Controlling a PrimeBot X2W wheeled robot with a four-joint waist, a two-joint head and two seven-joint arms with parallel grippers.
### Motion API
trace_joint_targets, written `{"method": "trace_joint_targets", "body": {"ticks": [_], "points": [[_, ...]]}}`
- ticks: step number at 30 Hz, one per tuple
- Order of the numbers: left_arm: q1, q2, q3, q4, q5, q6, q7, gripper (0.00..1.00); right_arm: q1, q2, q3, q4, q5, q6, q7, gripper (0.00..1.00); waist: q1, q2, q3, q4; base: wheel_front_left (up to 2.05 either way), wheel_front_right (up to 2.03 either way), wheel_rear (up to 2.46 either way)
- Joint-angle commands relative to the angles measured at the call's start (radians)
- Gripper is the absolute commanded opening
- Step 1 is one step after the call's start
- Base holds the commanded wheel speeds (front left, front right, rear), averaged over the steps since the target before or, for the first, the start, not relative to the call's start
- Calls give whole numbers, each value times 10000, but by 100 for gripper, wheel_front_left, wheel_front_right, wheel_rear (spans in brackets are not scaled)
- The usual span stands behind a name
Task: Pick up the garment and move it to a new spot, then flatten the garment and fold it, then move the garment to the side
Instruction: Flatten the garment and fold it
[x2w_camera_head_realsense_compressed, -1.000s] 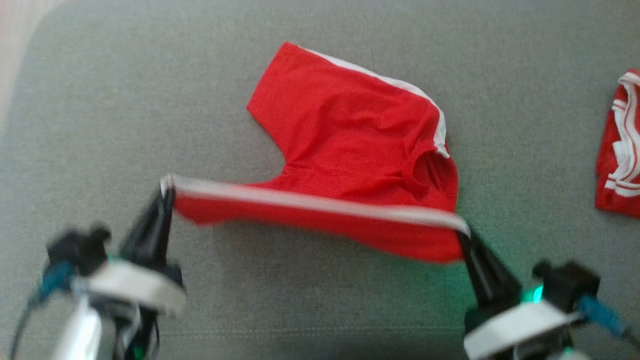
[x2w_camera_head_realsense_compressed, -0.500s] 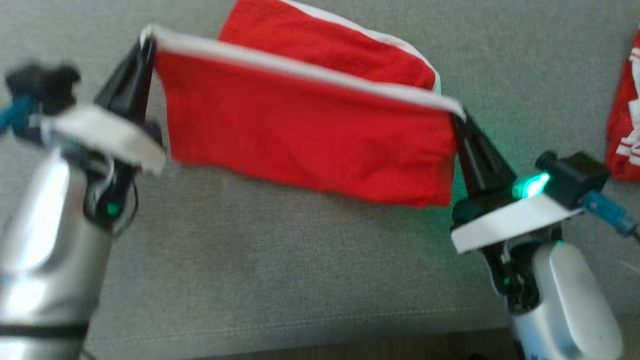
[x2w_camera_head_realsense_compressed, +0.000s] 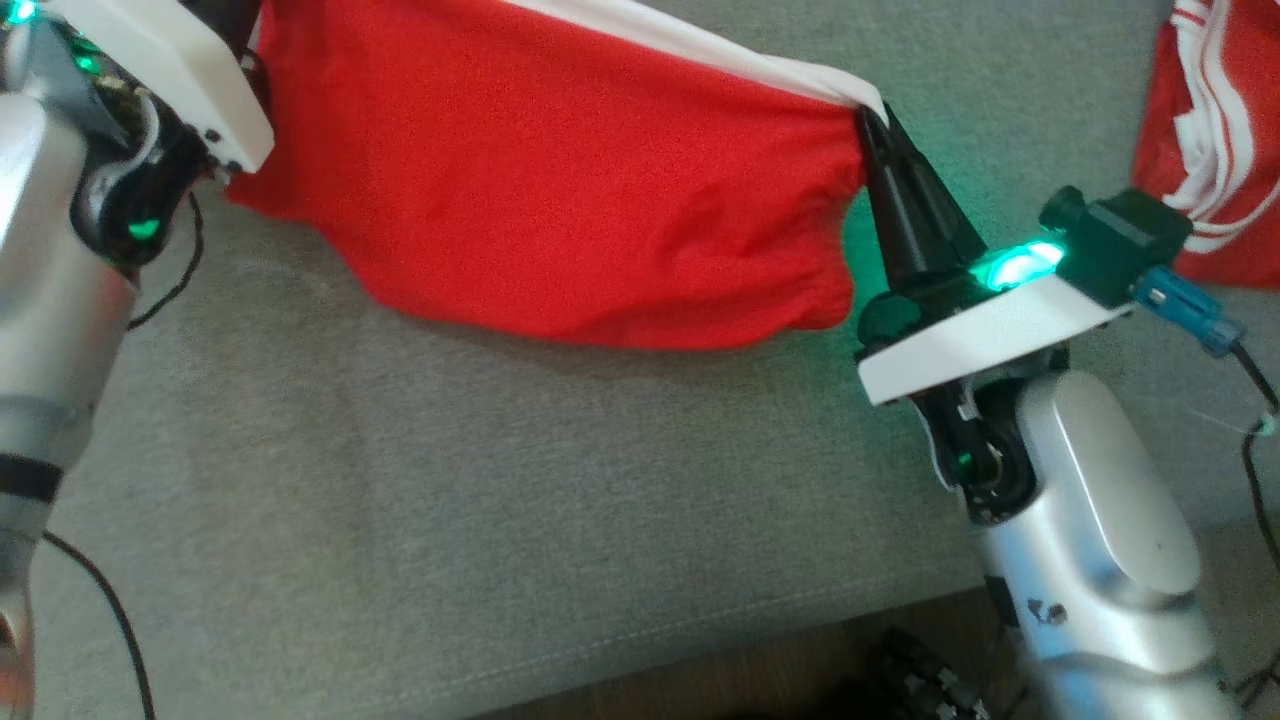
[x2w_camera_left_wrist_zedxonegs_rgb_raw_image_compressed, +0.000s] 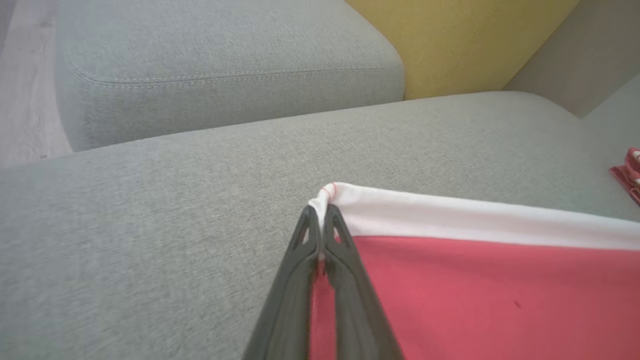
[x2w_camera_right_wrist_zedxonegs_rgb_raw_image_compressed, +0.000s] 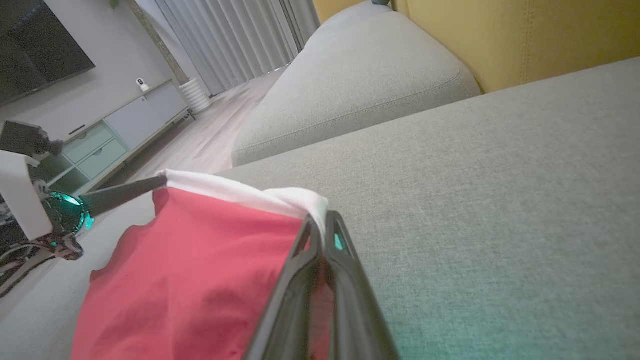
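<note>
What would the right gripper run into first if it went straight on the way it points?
The right gripper pinches the white hem of the garment; beyond that, probably the grey sofa seat, though depth is unclear and it might skim toward the grey cushion.

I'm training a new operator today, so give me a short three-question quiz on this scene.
1. True or false: the left gripper and the right gripper are each shut on the white edge of the garment.
2. What lies under the garment? A) sofa B) table C) floor
3. Fill in: a second garment lies on the robot's ____ side.
Key: 1 true; 2 A; 3 right.
</note>
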Motion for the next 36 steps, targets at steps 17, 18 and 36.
{"method": "trace_joint_targets", "body": {"ticks": [17, 18, 36], "points": [[-865, 230, -730, 1824, -1214, 401, -2848, 100, -56, -15, -230, -243, -1781, -9, -2171, 100, -2, 0, -179, 191, 0, 0, 0], [-790, 155, -605, 1795, -1083, 596, -3010, 100, 47, -15, -434, -374, -2084, -9, -2202, 100, -2, 0, -255, 280, 0, 0, 0], [5483, -783, 3921, -4269, 3295, 3250, -3139, 100, 1785, -14, -2042, -1482, -3435, -9, -1547, 100, -2, 0, -1588, 1237, 0, 0, 0]]}}
